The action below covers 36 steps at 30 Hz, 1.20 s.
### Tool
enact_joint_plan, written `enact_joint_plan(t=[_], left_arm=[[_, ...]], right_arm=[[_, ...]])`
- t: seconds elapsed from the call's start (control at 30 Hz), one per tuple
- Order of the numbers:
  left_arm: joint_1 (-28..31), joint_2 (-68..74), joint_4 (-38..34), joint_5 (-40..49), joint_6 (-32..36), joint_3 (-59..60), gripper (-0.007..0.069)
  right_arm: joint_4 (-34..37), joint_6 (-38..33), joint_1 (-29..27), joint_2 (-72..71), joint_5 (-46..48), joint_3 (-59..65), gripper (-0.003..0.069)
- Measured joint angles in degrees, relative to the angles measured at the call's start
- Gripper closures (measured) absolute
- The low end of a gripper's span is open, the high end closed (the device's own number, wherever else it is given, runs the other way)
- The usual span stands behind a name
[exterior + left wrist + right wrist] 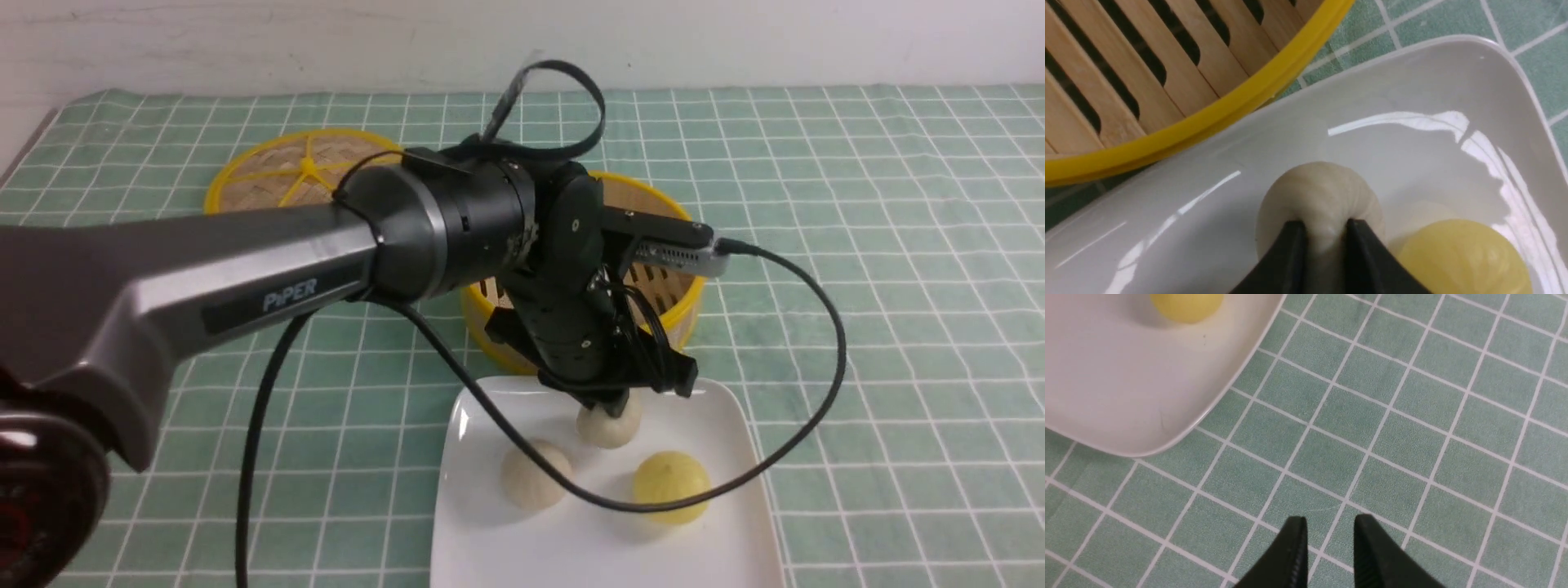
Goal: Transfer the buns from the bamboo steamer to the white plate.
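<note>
Left gripper pinches a cream bun by its top, seemingly resting on the white plate near the second cream bun and yellow bun (bamboo steamer behind, mostly hidden). Final placement, I'd judge: release next, lift straight.

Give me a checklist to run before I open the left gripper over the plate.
1. Left gripper pinches the cream bun: ok.
2. That bun is inside the white plate rim: ok.
3. Bun resting on the plate, not hanging above it: cannot tell.
4. Yellow bun and other cream bun lie apart from it in the front view: ok.
5. Bamboo steamer emptied: visible floor bare, the rest hidden by the left arm: cannot tell.
6. Right gripper off the plate, over the tablecloth, holding nothing: ok.
</note>
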Motion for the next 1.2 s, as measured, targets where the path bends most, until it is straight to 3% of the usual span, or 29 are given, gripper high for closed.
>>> enact_joint_plan(t=[0.3,0.6,0.8,0.9,0.97,1.07,1.2], left_arm=[[0.00,0.93,0.10,2.80,-0.01,-2.15,0.0174],[0.00,-4.48,1.50,9.35,-0.06,-10.43,0.0138],[-0.06,-6.86,3.37,9.90,-0.06,-11.71,0.0153],[-0.06,-6.93,3.48,10.09,-0.06,-11.70,0.0206],[-0.06,-6.93,3.30,10.21,-0.06,-11.70,0.0270],[-0.06,-6.93,3.30,10.27,-0.06,-11.70,0.0333],[-0.06,-6.93,3.40,10.37,-0.06,-11.70,0.0449]], right_arm=[[0.85,0.00,0.00,0.00,0.10,0.00,0.0459],[0.98,0.00,0.00,0.00,5.42,-4.92,0.0457],[-0.06,0.00,0.00,-1.78,14.07,-15.89,0.0494],[-0.31,0.00,0.00,-5.12,16.50,-20.42,0.0605],[-0.31,0.07,0.00,-7.94,14.18,-20.41,0.0666],[-0.31,0.07,0.00,-10.37,8.60,-18.36,0.0672],[-0.42,-0.11,0.00,-11.73,-7.40,-10.83,0.0672]])
